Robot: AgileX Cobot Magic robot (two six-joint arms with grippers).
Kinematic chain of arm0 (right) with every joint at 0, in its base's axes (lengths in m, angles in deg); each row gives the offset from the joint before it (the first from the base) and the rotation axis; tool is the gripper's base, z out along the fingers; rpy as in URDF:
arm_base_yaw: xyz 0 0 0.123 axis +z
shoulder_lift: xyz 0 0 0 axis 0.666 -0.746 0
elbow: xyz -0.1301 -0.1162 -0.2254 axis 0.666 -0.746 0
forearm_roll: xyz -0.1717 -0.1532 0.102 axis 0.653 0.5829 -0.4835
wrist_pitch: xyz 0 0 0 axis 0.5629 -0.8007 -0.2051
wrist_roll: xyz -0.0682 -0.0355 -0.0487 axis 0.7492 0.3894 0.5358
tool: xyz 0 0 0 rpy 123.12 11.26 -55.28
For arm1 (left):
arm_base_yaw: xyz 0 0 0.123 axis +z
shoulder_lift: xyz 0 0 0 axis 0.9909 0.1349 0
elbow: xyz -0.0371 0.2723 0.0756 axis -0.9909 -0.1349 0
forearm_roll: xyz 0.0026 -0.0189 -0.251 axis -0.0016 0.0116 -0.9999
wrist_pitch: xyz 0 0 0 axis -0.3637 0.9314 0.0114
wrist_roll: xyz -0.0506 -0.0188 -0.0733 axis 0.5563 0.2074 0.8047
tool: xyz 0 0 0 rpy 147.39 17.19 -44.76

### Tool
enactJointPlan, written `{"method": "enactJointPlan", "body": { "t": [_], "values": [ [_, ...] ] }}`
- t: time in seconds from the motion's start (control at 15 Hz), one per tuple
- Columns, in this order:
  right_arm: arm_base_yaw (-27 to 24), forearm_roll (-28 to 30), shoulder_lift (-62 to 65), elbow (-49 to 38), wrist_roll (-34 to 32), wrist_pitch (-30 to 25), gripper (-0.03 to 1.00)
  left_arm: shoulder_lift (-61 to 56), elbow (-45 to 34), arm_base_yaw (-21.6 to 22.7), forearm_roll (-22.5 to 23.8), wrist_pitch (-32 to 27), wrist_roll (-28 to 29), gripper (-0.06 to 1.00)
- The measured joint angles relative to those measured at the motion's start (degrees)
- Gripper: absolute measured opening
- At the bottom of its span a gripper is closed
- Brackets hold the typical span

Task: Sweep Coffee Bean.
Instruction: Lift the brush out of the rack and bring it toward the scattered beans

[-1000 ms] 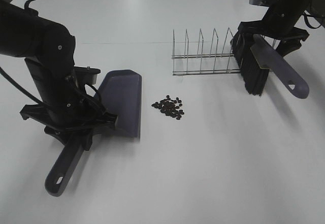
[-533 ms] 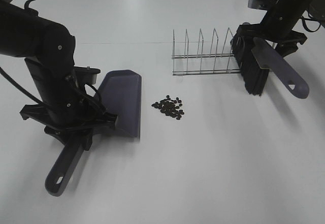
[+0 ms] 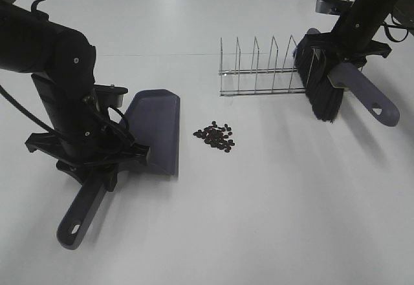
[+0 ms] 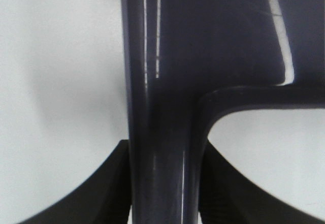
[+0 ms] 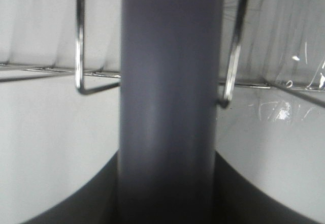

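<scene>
A small pile of dark coffee beans (image 3: 215,136) lies mid-table. The purple-grey dustpan (image 3: 157,130) rests on the table just left of the beans, its open edge toward them. My left gripper (image 3: 97,162) is shut on the dustpan's handle (image 4: 161,148). My right gripper (image 3: 345,62) is shut on the grey handle (image 5: 170,97) of a brush with black bristles (image 3: 318,84). The brush hangs at the right end of the wire rack, well right of and behind the beans.
A wire rack (image 3: 262,68) with several upright dividers stands behind the beans; its wires (image 5: 80,41) show close behind the brush handle in the right wrist view. Cables lie at the table's far right edge.
The right gripper has shifted the brush slightly, tilting the handle so its free end sits lower and farther right. The left arm, dustpan and beans have not moved.
</scene>
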Motion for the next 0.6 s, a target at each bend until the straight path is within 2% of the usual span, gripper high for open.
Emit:
{"method": "enactJointPlan", "body": {
  "t": [0.2, 0.27, 0.4, 0.6],
  "values": [
    [0.0, -0.4, 0.0, 0.0, -0.9, 0.0, 0.30, 0.0, 0.0, 0.0, 0.0, 0.0, 0.0, 0.33],
    [0.0, -0.7, 0.2, -0.1, -3.8, 0.1, 0.30, 0.0, 0.0, 0.0, 0.0, -0.1, 0.0, 0.33],
    [0.2, -1.1, 3.0, -3.8, -7.0, 0.2, 0.30, 0.0, 0.0, 0.0, 0.0, -0.8, 0.0, 0.33],
    [0.4, 0.3, 11.1, -12.8, -7.0, 0.0, 0.30, -0.1, 0.0, 0.0, 0.0, -1.0, 0.3, 0.33]
  ]
}}
